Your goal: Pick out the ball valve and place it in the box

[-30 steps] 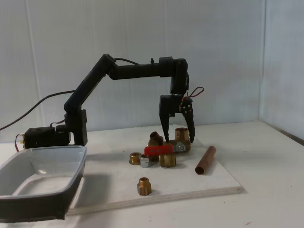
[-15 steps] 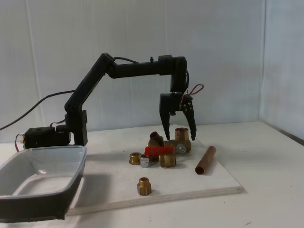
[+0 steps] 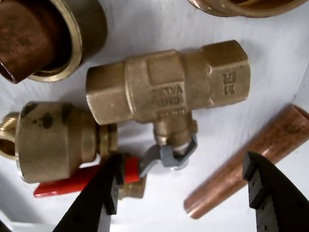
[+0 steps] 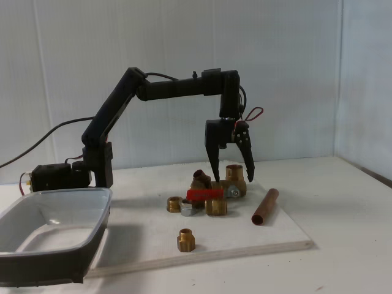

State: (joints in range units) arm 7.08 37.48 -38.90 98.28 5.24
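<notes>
The ball valve (image 4: 234, 185) lies on the white board among other fittings, its red lever (image 4: 204, 194) pointing left in the fixed view. My gripper (image 4: 233, 178) hangs open just above it, one finger on each side of the brass body and touching nothing. In the wrist view the valve body (image 3: 169, 84) lies across the middle. Its red lever (image 3: 72, 183) runs to the lower left, and my open gripper (image 3: 182, 162) enters from the bottom edge. The box (image 4: 61, 192), a dark tray with a pale grey inside, stands empty at the lower left of the fixed view.
A copper pipe piece (image 4: 265, 206) lies right of the valve, close to my right finger in the wrist view (image 3: 251, 154). Plain brass fittings sit around the valve (image 4: 215, 206) (image 4: 174, 204) (image 4: 199, 179). One (image 4: 186, 239) stands alone near the white board's (image 4: 257, 236) front edge.
My gripper has risen slightly above the valve and stays open. Nothing on the board has moved.
</notes>
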